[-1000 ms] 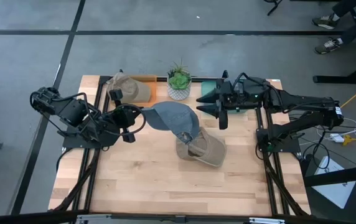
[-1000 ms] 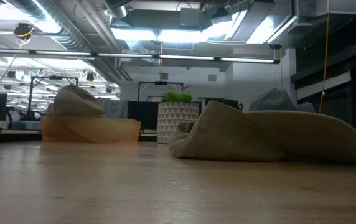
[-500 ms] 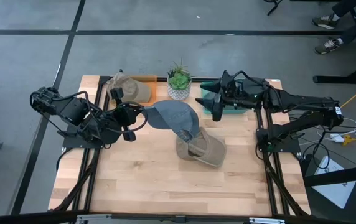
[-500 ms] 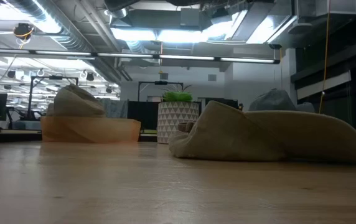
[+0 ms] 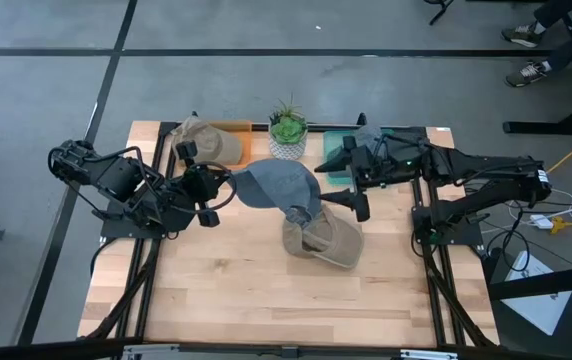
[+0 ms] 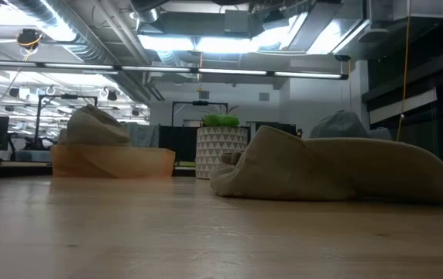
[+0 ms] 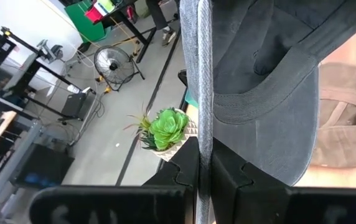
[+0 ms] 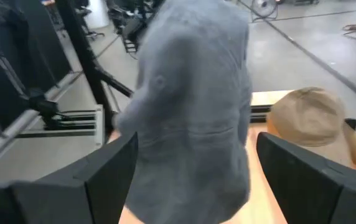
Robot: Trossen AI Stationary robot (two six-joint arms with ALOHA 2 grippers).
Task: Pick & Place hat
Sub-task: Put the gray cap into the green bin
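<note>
A grey cap (image 5: pixel 278 187) is held up over the table's middle by my left gripper (image 5: pixel 216 190), which is shut on its brim. In the right wrist view the grey cap (image 8: pixel 190 112) fills the space ahead of the wide-open fingers. My right gripper (image 5: pixel 346 200) is open just right of the cap and touches nothing. A tan cap (image 5: pixel 323 240) lies on the table below the grey one, resting on its brim and crown (image 6: pixel 338 172). The grey cap is above the low view's field. My left gripper pinches the grey cap's brim (image 7: pixel 203 118) at its edge between the two fingers (image 7: pixel 184 171), coming level from the table's left. The brim stands on edge in the hold, and the crown (image 5: pixel 286 185) reaches out to the right, lifted clear of the table.
An orange tray (image 5: pixel 238 135) at the far left holds another tan cap (image 5: pixel 206 140). A potted plant (image 5: pixel 287 130) stands at the far edge, with a green tray (image 5: pixel 336 152) to its right. The near half of the table (image 5: pixel 246 300) is bare wood.
My right gripper has swung from over the green tray toward the near edge and the grey cap, turning as it went, and has opened wider. The grey cap and my left gripper have held still.
</note>
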